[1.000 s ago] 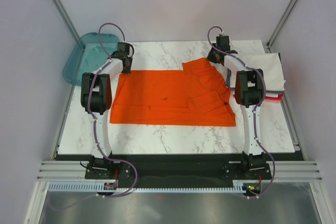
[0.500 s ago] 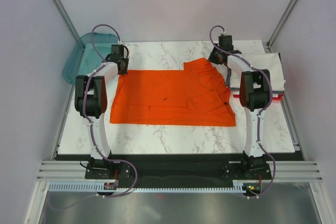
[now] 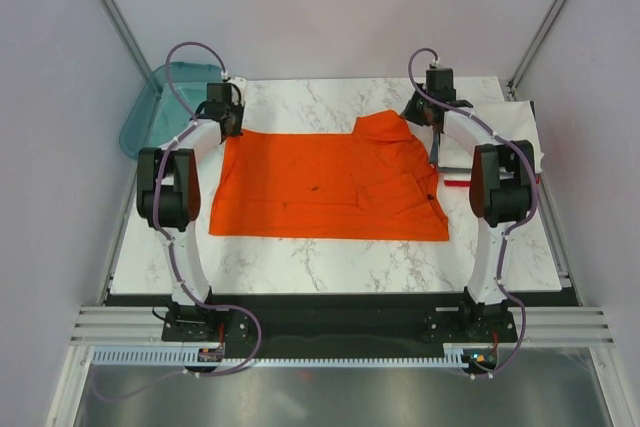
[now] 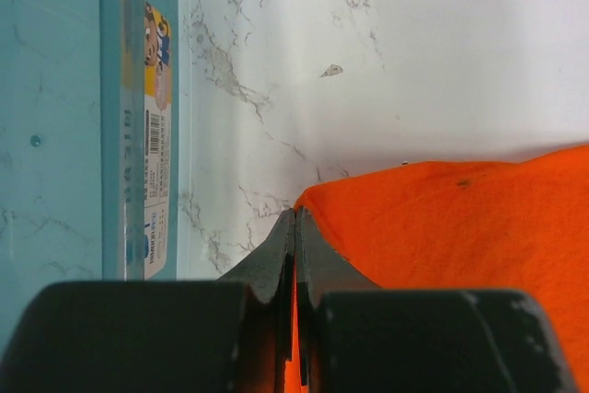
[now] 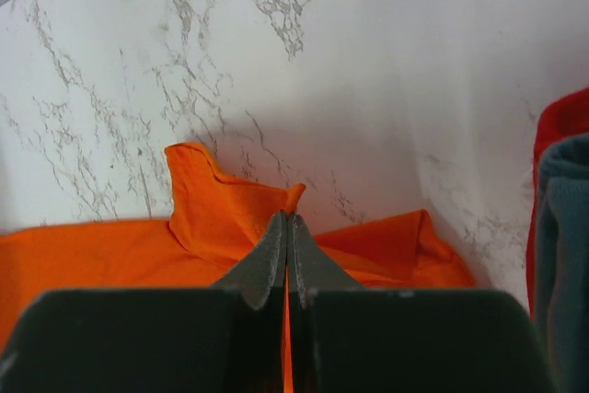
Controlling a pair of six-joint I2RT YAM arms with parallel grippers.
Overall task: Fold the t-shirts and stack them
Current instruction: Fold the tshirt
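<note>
The orange t-shirt lies spread across the marble table. My left gripper is shut on its far left corner; in the left wrist view orange cloth shows between the closed jaws. My right gripper is shut on the shirt's far right edge, where the cloth is raised and bunched; the jaws pinch orange fabric. A stack of folded shirts, white on top with red beneath, sits at the right; its red and grey edges show in the right wrist view.
A teal translucent plastic tray stands on the table's far left corner, its labelled rim close to my left gripper. Grey walls close in both sides. Bare marble lies in front of the shirt.
Both grippers have moved a little upward, drawing the shirt's far corners with them. The right corner has shifted slightly right.
</note>
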